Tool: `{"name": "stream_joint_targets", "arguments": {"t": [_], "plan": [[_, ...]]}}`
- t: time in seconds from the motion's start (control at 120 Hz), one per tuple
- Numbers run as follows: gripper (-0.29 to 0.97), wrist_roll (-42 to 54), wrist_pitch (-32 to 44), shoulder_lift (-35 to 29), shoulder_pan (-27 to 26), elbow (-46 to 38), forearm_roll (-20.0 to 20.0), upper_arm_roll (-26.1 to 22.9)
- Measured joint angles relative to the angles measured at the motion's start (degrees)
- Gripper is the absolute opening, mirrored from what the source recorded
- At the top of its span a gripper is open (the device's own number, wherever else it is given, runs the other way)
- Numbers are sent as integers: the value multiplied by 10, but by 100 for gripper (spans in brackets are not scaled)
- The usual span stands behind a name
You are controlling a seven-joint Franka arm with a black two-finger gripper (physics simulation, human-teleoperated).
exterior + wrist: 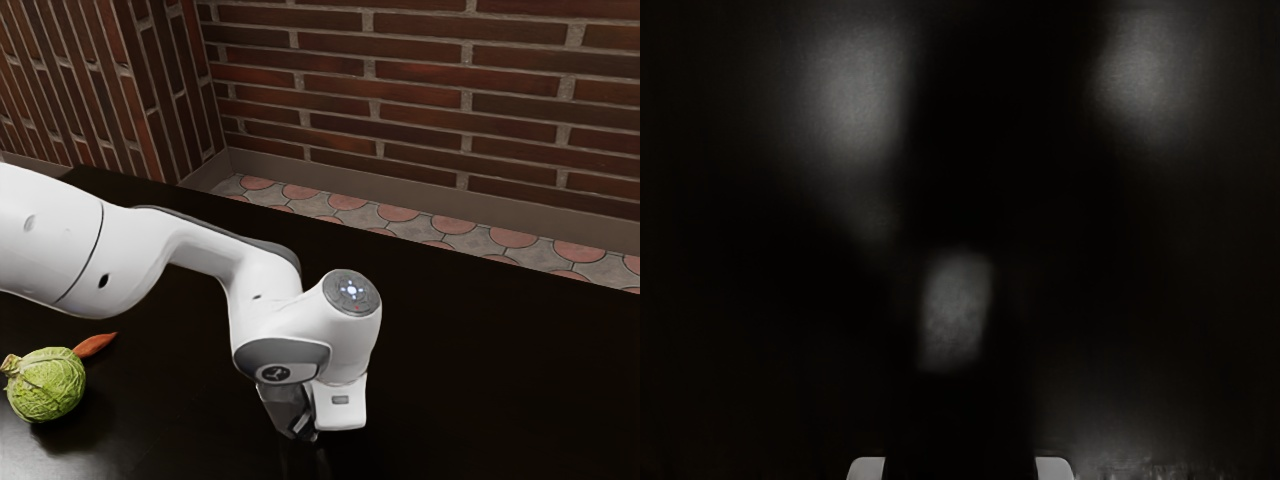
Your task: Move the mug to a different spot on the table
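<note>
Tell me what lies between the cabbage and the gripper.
In the exterior view, only bare black table lies between the cabbage and the gripper; an orange-red object sits beside the cabbage.

Cabbage [43,384], pale green, veined; carrot [94,344], orange-red; surface [500,350], plain black; arm [180,255], white; wall [420,90], red-brown brick; floor [450,226], grey-and-salmon scalloped tiles.

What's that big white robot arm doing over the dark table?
The white robot arm bends down over the black table, with its black gripper low, close to the tabletop. Whether it holds anything is too dark to tell. A round green cabbage and a small orange pointed piece lie untouched, well away toward the exterior view's left.
</note>
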Motion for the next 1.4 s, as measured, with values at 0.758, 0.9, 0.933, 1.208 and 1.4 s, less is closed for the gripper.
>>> {"name": "stream_joint_targets", "arguments": {"t": [0.758,0.9,0.933,1.208,1.4], "plan": [[-11,-94,-149,14,155,96,89,4],[-11,-97,-153,44,172,121,118,6],[-11,-97,-154,46,180,125,122,6],[-11,-85,-169,118,216,201,133,1],[-11,-71,-190,140,214,215,134,1]]}}
